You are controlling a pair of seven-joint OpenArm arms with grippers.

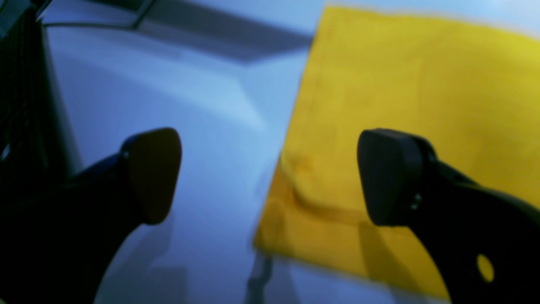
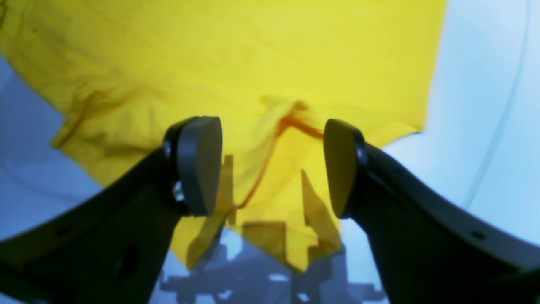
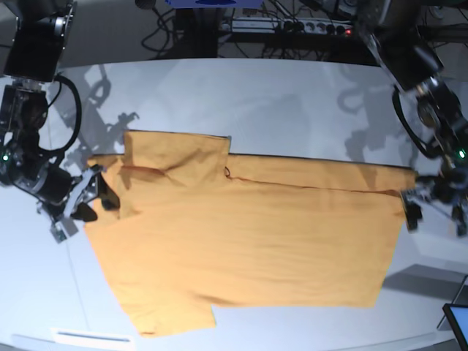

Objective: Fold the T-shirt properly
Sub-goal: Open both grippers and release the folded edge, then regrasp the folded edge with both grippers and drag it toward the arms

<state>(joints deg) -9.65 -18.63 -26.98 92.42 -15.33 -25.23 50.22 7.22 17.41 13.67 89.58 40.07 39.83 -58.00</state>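
Orange T-shirt lies half-folded; left hand and right hand both gape, empty; next, regrip the edges.

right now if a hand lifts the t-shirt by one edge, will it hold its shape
Probably not. The T-shirt lies flat with creases and a folded-over flap, so it looks floppy and would likely drape. Thin cloth suggests it's light, and pushing would probably bunch it rather than slide it.

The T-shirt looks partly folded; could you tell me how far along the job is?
Done: the far edge of the T-shirt is folded over along its length. In hand: nothing; the left claw and right claw are open at opposite ends. Left: the near side, bottom sleeve and crosswise folds.
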